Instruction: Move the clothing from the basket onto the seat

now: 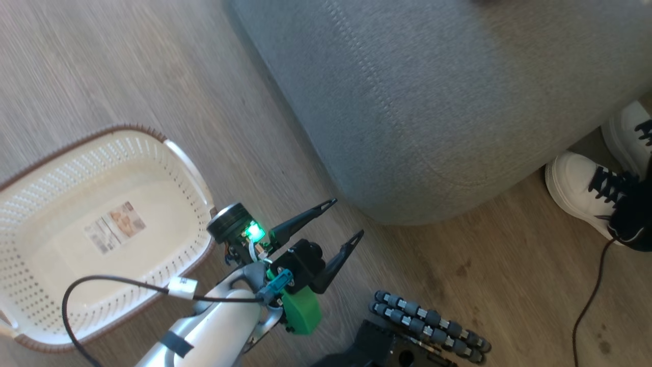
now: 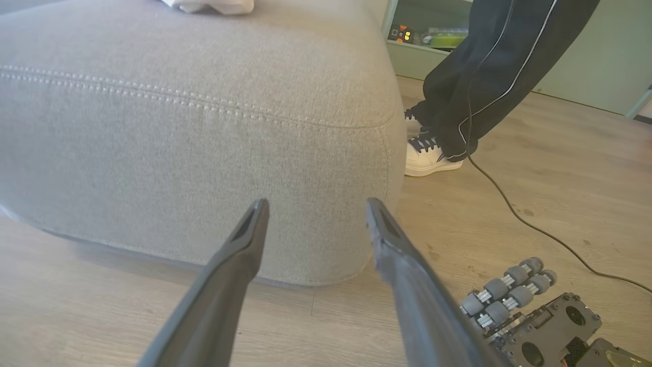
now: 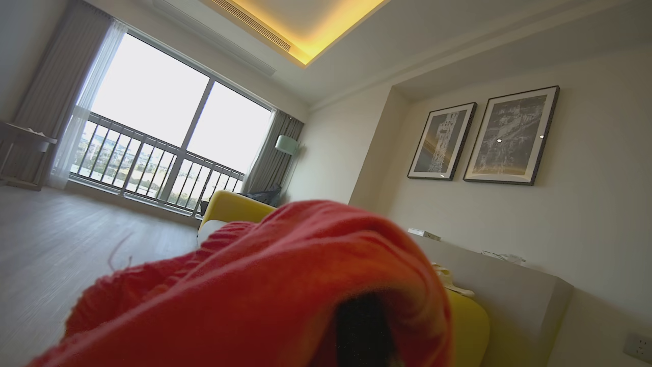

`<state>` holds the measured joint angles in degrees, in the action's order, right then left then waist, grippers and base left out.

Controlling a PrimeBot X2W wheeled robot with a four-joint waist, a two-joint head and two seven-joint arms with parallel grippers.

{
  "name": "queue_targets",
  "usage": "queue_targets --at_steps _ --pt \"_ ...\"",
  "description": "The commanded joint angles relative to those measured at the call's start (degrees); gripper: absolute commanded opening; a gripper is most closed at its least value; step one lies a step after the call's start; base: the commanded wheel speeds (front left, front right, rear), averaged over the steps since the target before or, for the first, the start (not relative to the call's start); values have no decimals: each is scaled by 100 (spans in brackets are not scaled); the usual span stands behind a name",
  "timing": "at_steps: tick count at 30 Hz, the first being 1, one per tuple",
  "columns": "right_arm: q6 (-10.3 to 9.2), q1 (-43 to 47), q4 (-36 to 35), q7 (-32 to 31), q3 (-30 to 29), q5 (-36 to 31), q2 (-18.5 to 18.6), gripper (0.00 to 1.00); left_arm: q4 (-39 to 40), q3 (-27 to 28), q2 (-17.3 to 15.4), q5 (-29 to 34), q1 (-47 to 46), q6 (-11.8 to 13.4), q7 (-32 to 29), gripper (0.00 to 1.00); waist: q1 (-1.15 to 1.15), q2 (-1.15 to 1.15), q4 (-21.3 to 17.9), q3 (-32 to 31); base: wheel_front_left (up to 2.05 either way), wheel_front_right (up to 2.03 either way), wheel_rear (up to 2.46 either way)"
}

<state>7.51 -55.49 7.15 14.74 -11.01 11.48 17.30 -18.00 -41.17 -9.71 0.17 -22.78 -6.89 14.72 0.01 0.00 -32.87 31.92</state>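
Observation:
The cream basket (image 1: 30, 204) stands on the floor at the left of the head view; inside it I see its paper label (image 1: 114, 227) and no cloth. My left gripper (image 1: 347, 218) hovers open between the basket and the rounded corner of the grey seat (image 1: 433, 102), fingers pointing at the seat and holding nothing. In the left wrist view the left gripper (image 2: 316, 206) faces the seat's front (image 2: 204, 168). Red clothing (image 3: 285, 285) drapes over my right gripper (image 3: 364, 331), which is shut on it and raised towards the room.
A person's white shoes (image 1: 586, 193) and dark trouser legs (image 2: 489, 71) stand beside the seat's right end, with a black cable (image 2: 514, 209) trailing over the wooden floor. My base's rollers (image 1: 433, 326) are at the bottom. Something white (image 2: 209, 5) lies on the seat top.

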Motion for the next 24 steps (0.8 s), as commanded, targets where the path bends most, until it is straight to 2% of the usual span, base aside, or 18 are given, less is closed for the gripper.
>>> queue_targets --at_steps 1,5,11,15,19,24 --pt "-2 -352 61 26 19 -48 261 0 145 46 0 59 -166 -6 28 100 -1 0 84 256 0 0 0" --pt "-2 -863 539 26 -26 -94 391 0 144 139 2 -39 -198 68 28 100 -1 0 150 403 0 0 0" --pt "-2 -1757 1973 26 -398 -263 641 0 285 184 34 -39 -290 198 28 100 -1 0 416 646 0 0 0" --pt "-2 -2260 3070 26 -924 -197 620 0 350 164 21 -12 -319 254 28 100 -1 0 595 811 0 0 0" --pt "-2 -2558 3730 26 -1031 -532 704 0 391 157 13 1 -348 329 28 100 -1 0 762 984 0 0 0" --pt "-2 -2781 4244 26 -1343 -600 654 0 496 124 33 -3 -375 397 28 100 -1 0 952 1150 0 0 0"
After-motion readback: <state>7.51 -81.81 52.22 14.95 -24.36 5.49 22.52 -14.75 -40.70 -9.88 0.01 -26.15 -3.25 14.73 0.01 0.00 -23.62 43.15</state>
